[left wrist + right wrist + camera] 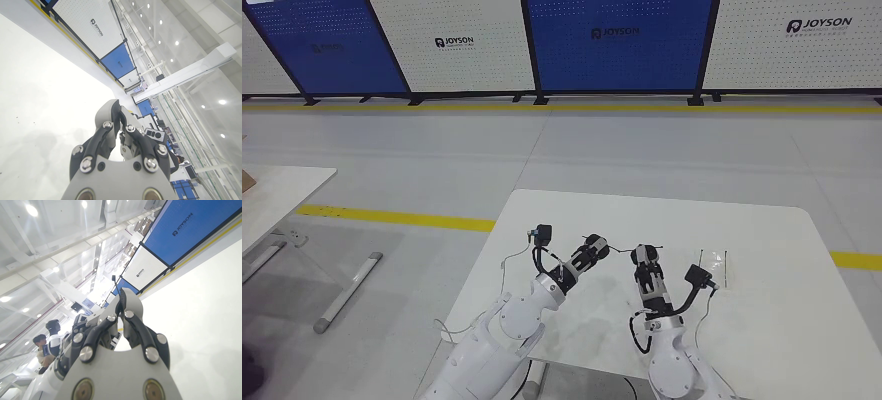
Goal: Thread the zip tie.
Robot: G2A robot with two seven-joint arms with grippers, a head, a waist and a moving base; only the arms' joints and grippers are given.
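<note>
My right gripper (121, 294) is shut on a thin black zip tie (117, 289). The tie's small square head (114, 277) sticks out past the fingertips. In the top view this gripper (644, 255) stands over the near middle of the white table (742, 320). My left gripper (592, 245) sits close beside it, fingers (113, 108) pressed together. A fine dark line, the zip tie (617, 247), runs from the left gripper's tip across to the right gripper. The tie itself is hidden between the left fingers in the left wrist view.
A few more thin ties (714, 262) lie on the table just right of the right arm. Another white table (277, 195) stands off to the left across the floor. The strip along the far edge of my table is bare.
</note>
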